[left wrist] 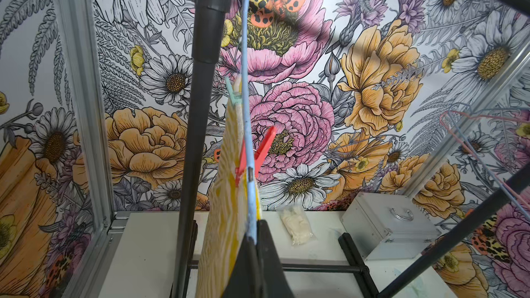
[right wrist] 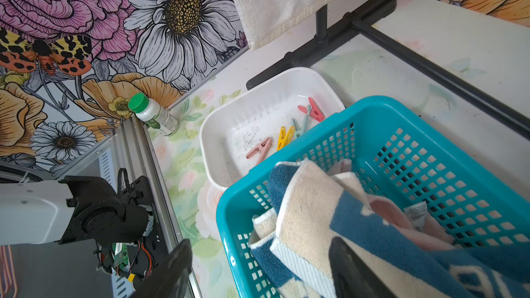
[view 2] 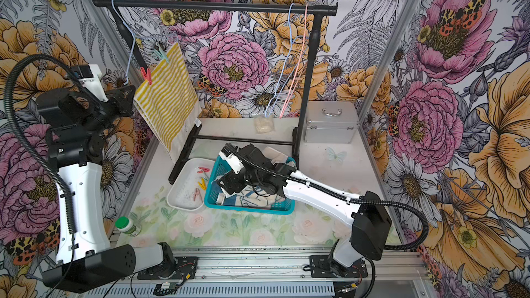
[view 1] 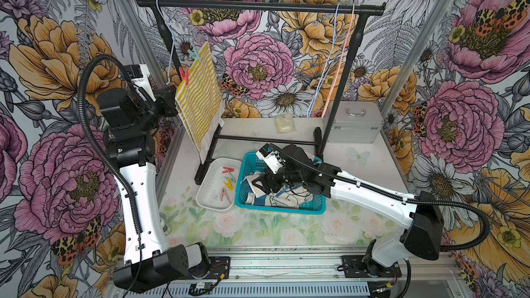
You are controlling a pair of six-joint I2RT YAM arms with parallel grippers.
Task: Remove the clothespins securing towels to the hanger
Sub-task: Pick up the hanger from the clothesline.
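Clearly the left hand (left wrist: pixel 253 242) is pressed together on the wire of the blue hanger (left wrist: pixel 251 204), pinching it just below the red clothespin (left wrist: pixel 262 147). In a top view the same hand (view 1: pixel 173 101) sits at the near edge of the striped towel (view 1: pixel 200 96). Farther up the wire, a mint clothespin (left wrist: pixel 233 96) also bites the towel's top edge. Only these two pins remain on the hanger, which hangs from the black rail (view 1: pixel 258 7).

The grip looks meant as a brace, so it should take wire alone, not cloth, and stop the hanger swinging.

The right hand (right wrist: pixel 261 242), spread and empty, hovers over the teal basket (right wrist: pixel 225 219), where a blue-and-cream towel (right wrist: pixel 315 204) and a pink towel (right wrist: pixel 395 213) lie. Four loose clothespins (right wrist: pixel 285 137) rest in the white tray (right wrist: pixel 238 139) beside it on the surface (right wrist: pixel 387 75).

A good removal would likely bring that hand up to the red pin's splayed tails and squeeze them fully. It would then draw the pin off away from the wire and release it over the tray.
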